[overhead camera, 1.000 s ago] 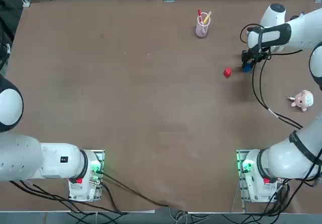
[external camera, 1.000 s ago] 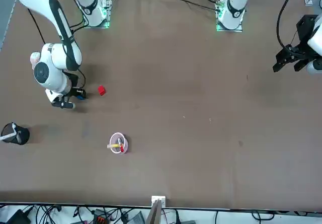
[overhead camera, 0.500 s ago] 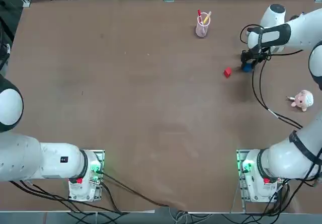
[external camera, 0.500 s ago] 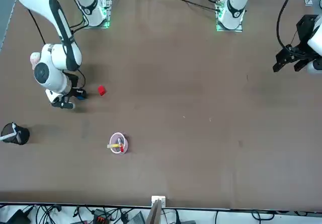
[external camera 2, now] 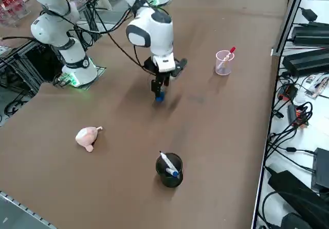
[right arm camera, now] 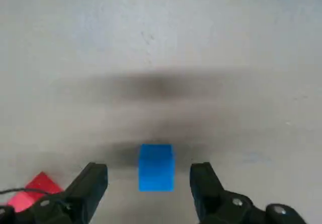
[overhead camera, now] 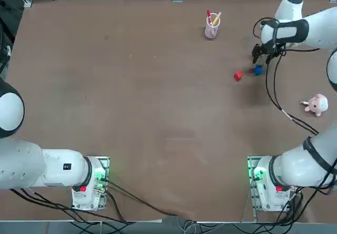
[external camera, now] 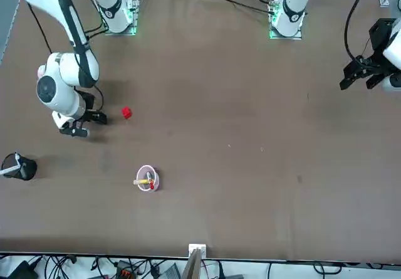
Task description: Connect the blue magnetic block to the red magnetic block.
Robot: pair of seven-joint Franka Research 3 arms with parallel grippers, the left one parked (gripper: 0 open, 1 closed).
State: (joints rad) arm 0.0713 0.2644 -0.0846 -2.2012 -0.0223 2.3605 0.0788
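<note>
Top view: pictured on a smooth brown tabletop (overhead camera: 158,118) with faint scuffs, 1 pale pink cup (overhead camera: 211,31) with a round rim, holding a red pen (overhead camera: 208,15) and a yellow pen (overhead camera: 216,19), leaning against the rim. Seen in the right side view, 1 round black cup (external camera 2: 169,178), holding 2 white markers (external camera 2: 168,162) with blue showing on them, tilted inside. Lying well apart from the black cup in that same view, 1 rounded pink plush toy (external camera 2: 87,137) with a soft-looking body and a thin tail-like end. Shown in the right wrist view, the right gripper (right arm camera: 149,167) with black fingers spread wide, holding nothing, just over the blue magnetic block (overhead camera: 258,70). Framed between those 2 fingers, but touching neither, that same solid, straight-edged bright-blue cube. Resting near it, clearly apart, the red magnetic block (overhead camera: 238,75), solid, bright red and sharp-cornered, turned at an angle on the tabletop. Placed beyond the 2 blocks in the top view, toward the far edge, the pale pink cup, upright.
</note>
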